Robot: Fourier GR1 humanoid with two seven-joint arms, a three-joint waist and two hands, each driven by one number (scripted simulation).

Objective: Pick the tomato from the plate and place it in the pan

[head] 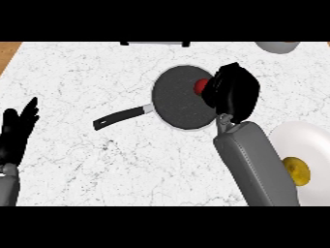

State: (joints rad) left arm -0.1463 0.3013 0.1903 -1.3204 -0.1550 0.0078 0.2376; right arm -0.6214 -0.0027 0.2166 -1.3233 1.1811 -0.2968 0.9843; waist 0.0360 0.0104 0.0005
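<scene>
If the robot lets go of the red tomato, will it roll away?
The tomato looks round, so it may roll a little. The right hand holds it over the pan, whose raised rim would probably stop it.

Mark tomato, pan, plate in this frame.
tomato [202,85], head view, visible red edge beside the right robot hand.
pan [176,99], head view, dark inner base.
plate [312,137], head view, bare white surface.
</scene>
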